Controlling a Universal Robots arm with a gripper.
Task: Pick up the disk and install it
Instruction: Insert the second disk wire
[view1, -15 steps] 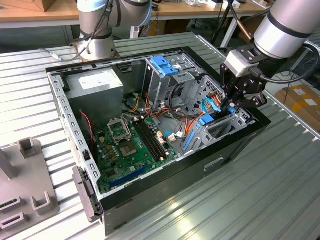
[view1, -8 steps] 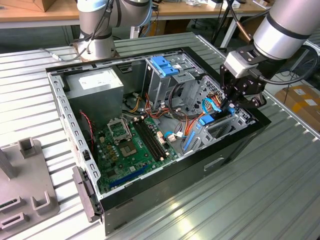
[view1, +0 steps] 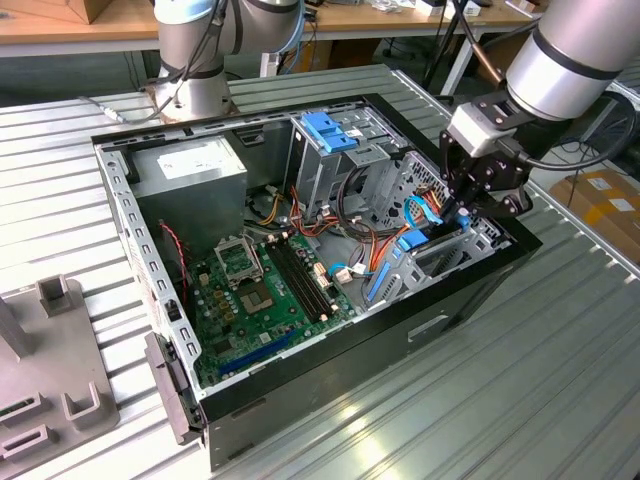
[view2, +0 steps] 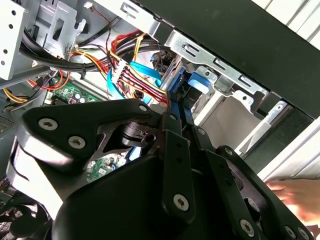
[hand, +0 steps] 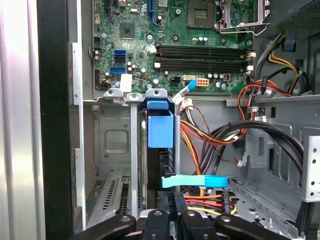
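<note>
Bright, even overhead light — soft glare on the ribbed table (view1: 520, 380) — sharp focus.

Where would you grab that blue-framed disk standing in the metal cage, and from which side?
By its upper edge, coming straight down from the open top of the computer case. The disk stands on edge in a narrow slot of the metal cage, so only that thin blue-railed edge is exposed; its flat faces are walled in. The gripper sits just above that edge.
</note>
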